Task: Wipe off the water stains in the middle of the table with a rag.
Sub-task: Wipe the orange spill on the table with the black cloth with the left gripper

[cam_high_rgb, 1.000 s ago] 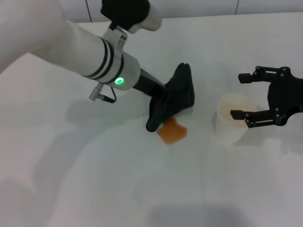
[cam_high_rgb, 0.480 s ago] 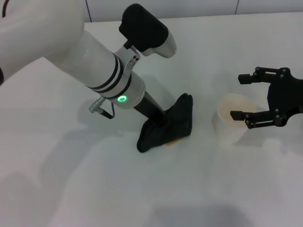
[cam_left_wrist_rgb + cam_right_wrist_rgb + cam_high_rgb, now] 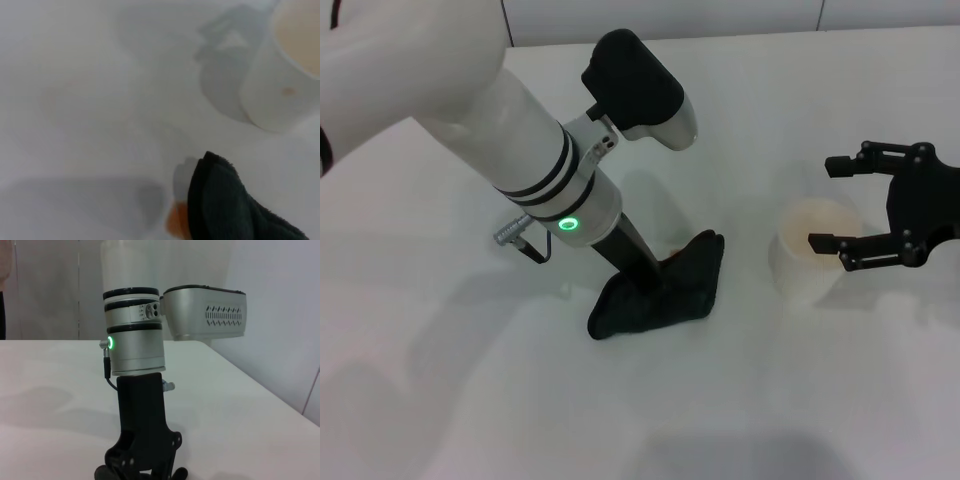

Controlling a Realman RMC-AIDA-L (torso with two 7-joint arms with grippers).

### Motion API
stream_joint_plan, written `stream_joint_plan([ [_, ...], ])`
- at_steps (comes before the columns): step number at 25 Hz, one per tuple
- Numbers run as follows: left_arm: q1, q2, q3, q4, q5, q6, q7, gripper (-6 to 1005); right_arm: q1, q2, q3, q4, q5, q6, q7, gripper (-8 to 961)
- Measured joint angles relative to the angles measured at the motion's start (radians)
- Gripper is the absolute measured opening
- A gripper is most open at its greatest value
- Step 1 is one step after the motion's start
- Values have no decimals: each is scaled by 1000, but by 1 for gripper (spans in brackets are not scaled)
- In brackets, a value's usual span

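One black rag (image 3: 660, 296) pinched by left end effector (image 3: 642, 283) over stain (image 3: 176, 220), one cup (image 3: 807, 250), right end effector (image 3: 832, 203) spread.

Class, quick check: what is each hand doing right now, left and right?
Left hand: closed on the rag, pressing it onto the table.
Right hand: open, empty, beside the cup.

Bright, even light leaves soft grey shadows on the table (image 3: 820, 400); the left wrist view looks hazy
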Motion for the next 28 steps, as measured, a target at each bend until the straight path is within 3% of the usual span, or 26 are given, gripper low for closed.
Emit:
stream_joint_plan([
  [6,7,-1,7,-7,8,-89,-26,90,-2,0,1,0,0,2,0,857],
  [14,16,-1,0,-9,107,-211,-195,90,-2,0,1,8,0,4,0,857],
  [18,18,-4,16,-10,99,-241,-182,90,0,0,1,10,0,8,-1,857],
  [23,6,-6,103,-10,77,-289,-156,90,2,0,1,12,0,13,-1,857],
  [28,3,-6,144,-10,35,-310,-33,89,1,0,1,12,0,14,-1,857],
])
